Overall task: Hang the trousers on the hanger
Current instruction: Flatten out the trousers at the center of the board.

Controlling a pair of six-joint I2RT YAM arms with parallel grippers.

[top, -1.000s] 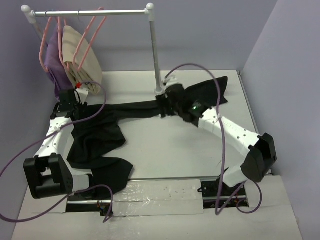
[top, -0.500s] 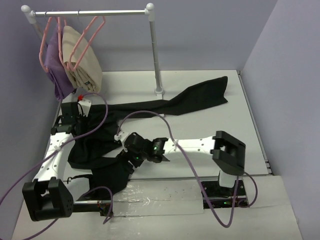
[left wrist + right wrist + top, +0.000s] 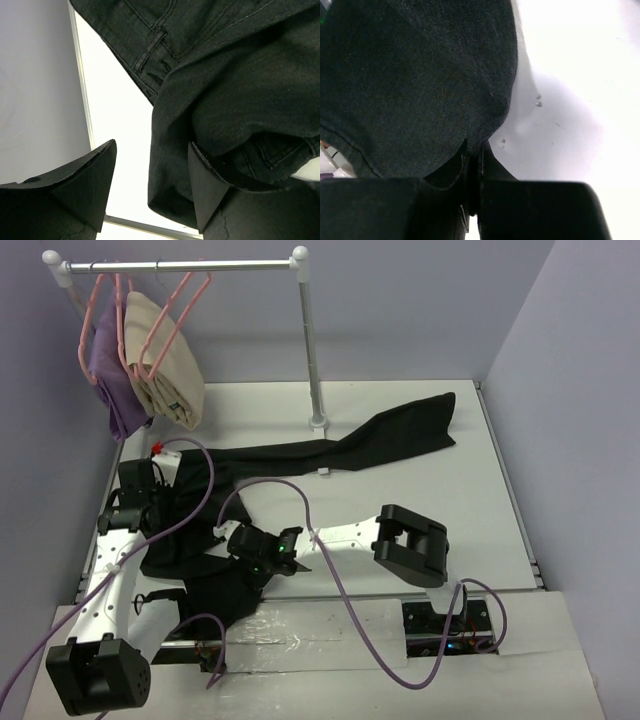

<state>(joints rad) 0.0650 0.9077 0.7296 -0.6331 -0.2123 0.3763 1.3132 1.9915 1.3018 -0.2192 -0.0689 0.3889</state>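
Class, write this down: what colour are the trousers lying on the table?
Black. The trousers show best in the top external view.

Bright, even overhead light; the white surface [image 3: 580, 60] nearly blows out in wrist views; shadows soft, near foreground blurred.

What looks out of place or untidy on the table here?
The trousers lie untidily: one leg stretches to the far right of the table, the rest is crumpled in a heap at the near left. Nothing looks spilled or damaged.
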